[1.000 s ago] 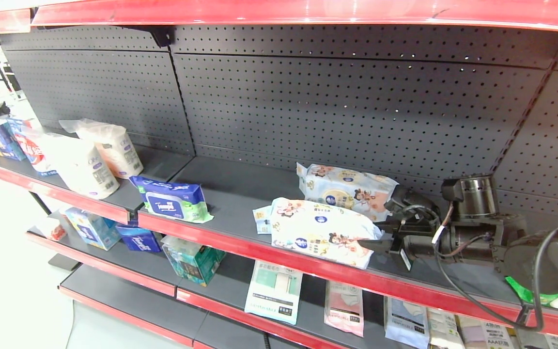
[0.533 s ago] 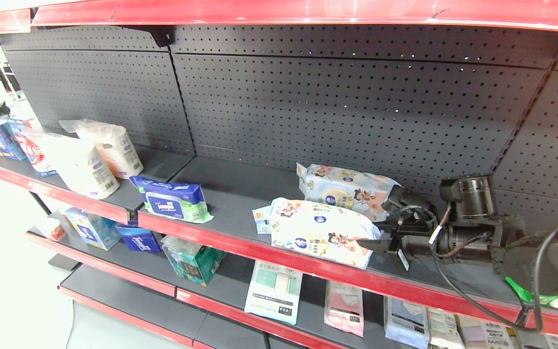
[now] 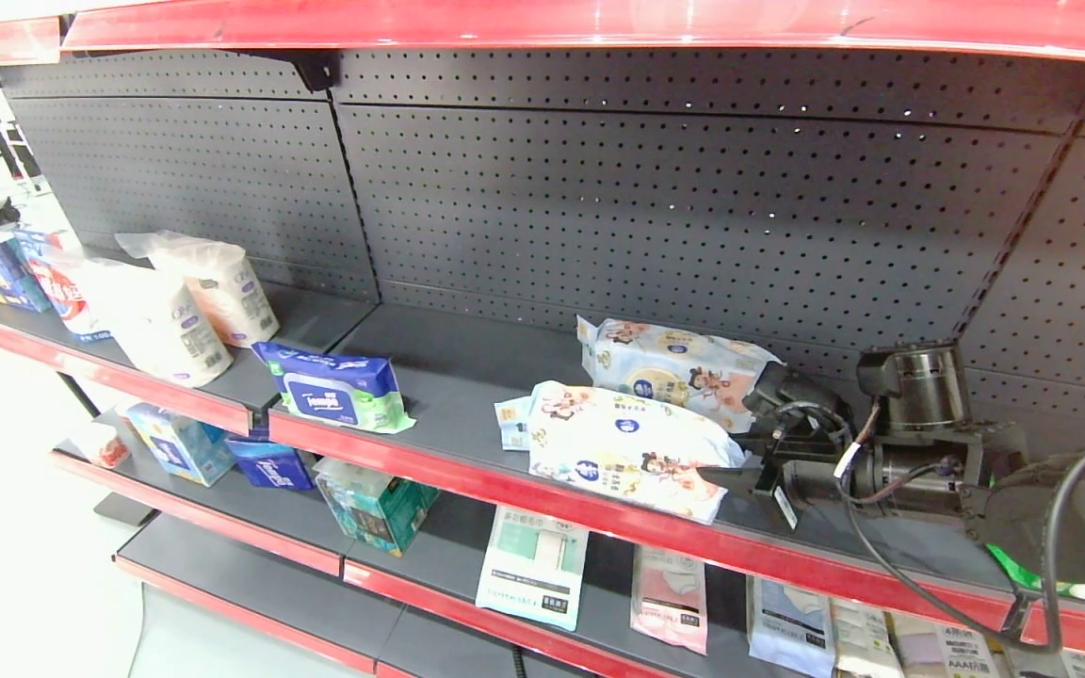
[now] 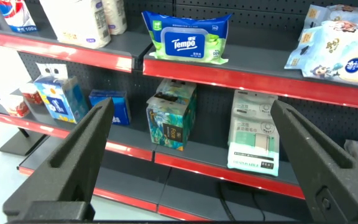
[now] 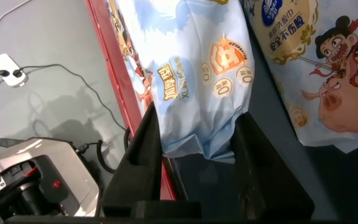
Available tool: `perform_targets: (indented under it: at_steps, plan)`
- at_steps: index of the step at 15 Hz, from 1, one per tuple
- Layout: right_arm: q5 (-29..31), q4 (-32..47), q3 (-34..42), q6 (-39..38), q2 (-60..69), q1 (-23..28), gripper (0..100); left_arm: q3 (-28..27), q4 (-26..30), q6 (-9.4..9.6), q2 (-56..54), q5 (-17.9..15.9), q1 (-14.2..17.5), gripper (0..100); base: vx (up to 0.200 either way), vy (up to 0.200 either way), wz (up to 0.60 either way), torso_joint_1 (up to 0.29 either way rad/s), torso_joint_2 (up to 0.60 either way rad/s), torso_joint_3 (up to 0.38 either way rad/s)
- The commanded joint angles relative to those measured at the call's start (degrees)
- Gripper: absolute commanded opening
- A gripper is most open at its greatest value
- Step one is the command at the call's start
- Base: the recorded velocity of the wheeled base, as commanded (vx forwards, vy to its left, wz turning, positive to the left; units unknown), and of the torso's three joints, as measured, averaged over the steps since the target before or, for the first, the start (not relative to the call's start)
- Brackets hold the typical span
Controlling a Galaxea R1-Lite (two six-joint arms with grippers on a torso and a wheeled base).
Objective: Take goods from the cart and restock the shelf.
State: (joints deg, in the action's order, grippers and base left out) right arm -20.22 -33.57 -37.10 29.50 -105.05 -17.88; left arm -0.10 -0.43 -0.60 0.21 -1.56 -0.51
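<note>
While the right end effector (image 3: 721,468) clamps the wipes pack (image 3: 623,450) on the shelf (image 3: 467,367), the left end effector (image 4: 191,106) stands apart, empty.

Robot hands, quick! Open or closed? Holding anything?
Left gripper: open, holding nothing.
Right gripper: closed on the end of the front wipes pack, which lies on the shelf.

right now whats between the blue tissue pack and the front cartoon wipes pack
Bare shelf, then the wipes pack's own pale end flap; head view.
</note>
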Motion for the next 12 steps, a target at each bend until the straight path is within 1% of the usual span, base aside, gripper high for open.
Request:
perform_targets:
  at_steps: [1,12]
  plan:
    - [0.1,0.09,0.62,0.03,0.46,-0.13,0,0.01,-0.01,-0.02,-0.03,-0.02,-0.02,100,0.0,0.0,0.0,0.0,0.0,0.0]
    - [0.1,0.09,0.36,-0.15,0.46,-0.75,0,0.01,-0.01,-0.02,-0.03,-0.02,-0.02,100,0.0,0.0,0.0,0.0,0.0,0.0]
